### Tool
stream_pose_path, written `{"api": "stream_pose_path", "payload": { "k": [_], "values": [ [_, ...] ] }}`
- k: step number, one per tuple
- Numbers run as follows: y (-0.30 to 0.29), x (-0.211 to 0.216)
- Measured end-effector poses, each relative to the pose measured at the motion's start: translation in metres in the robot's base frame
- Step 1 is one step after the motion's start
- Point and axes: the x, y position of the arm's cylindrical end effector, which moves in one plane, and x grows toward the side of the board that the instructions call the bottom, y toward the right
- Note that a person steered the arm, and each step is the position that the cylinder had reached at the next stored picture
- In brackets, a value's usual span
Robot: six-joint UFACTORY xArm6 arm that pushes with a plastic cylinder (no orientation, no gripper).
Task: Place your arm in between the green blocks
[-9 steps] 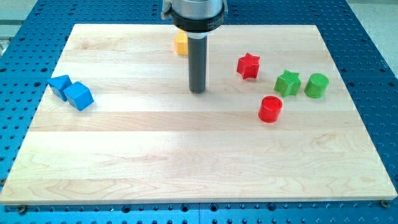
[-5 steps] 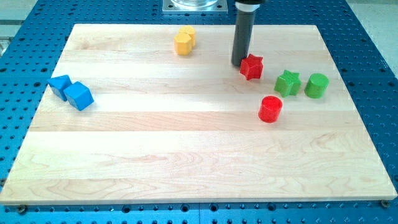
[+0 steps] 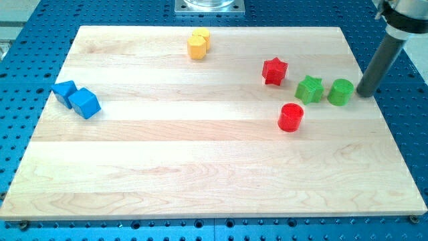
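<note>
A green star block (image 3: 309, 89) and a green cylinder (image 3: 340, 92) sit side by side at the view's right, a narrow gap between them. My tip (image 3: 366, 93) rests on the board just right of the green cylinder, close to it but apart from it. The dark rod rises from there toward the view's top right corner.
A red star (image 3: 274, 71) lies up-left of the green star, a red cylinder (image 3: 291, 117) below-left of it. A yellow block (image 3: 198, 44) is near the top edge. Two blue blocks (image 3: 77, 98) touch each other at the left. The wooden board's right edge (image 3: 381, 114) is close to my tip.
My tip moved from the board's middle to beside the red star, then far right past both green blocks. The red star shifted slightly right.
</note>
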Motion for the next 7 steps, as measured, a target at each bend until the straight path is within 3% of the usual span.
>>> {"api": "stream_pose_path", "payload": {
  "k": [1,3,6,7],
  "values": [
    [-0.033,0.0],
    [-0.038,0.038],
    [-0.134,0.004],
    [-0.21,-0.003]
  ]
}}
